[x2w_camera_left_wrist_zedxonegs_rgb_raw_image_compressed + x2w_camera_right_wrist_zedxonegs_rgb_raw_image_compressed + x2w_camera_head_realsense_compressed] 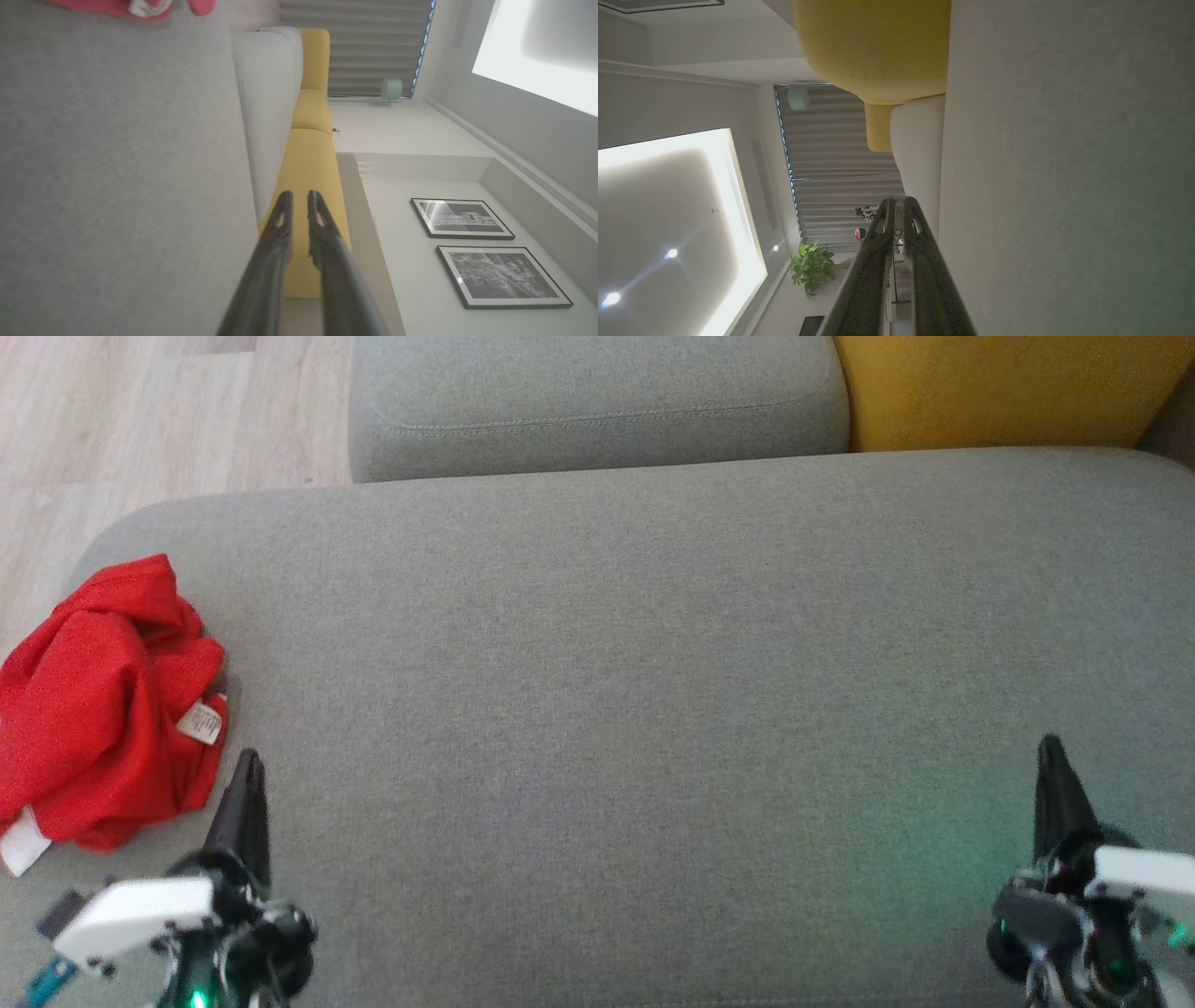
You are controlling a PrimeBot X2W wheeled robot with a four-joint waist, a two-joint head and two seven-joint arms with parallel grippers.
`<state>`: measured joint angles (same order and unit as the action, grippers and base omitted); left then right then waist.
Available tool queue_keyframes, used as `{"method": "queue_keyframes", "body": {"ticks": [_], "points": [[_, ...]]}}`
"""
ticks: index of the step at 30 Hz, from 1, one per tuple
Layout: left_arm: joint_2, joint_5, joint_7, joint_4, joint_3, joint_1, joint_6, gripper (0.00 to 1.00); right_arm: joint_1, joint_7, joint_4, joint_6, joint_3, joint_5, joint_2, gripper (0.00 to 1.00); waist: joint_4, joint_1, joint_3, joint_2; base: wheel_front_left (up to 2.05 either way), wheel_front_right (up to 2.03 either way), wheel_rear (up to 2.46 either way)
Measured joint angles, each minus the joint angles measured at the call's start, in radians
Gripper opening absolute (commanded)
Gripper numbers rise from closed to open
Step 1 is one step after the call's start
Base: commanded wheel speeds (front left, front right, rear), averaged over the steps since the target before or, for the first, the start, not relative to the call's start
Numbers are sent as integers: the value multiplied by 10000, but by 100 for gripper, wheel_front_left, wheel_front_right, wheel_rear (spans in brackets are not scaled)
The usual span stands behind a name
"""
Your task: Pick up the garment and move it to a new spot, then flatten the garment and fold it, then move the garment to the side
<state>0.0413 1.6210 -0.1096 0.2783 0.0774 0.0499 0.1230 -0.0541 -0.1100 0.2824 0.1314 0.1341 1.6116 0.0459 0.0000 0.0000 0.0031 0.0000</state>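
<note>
The garment (98,700) is a crumpled red piece with a white label, lying at the left end of the grey sofa seat (635,691). A strip of the garment (121,6) shows at the top edge of the left wrist view. My left gripper (247,765) hovers just right of the garment's lower edge, shut and empty; its tips (299,198) nearly meet with nothing between them. Far across the seat at the lower right, my right gripper (1050,751) is shut and empty, fingers (899,205) pressed together.
A grey back cushion (597,401) and a yellow cushion (1008,387) lie along the far side of the seat. Pale wood floor (140,420) shows beyond the seat's left end.
</note>
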Motion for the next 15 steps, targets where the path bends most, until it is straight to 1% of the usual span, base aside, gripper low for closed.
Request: {"method": "queue_keyframes", "body": {"ticks": [4,15], "points": [[-100,0,6,481,-31,-440,-17,100,407,2,447,0,-15,0,-48,100,0,0,0,0,0,0,0],[-109,-38,280,380,-305,-449,-31,100,430,192,316,0,-226,-130,-50,100,2,0,2,0,0,0,0]]}}
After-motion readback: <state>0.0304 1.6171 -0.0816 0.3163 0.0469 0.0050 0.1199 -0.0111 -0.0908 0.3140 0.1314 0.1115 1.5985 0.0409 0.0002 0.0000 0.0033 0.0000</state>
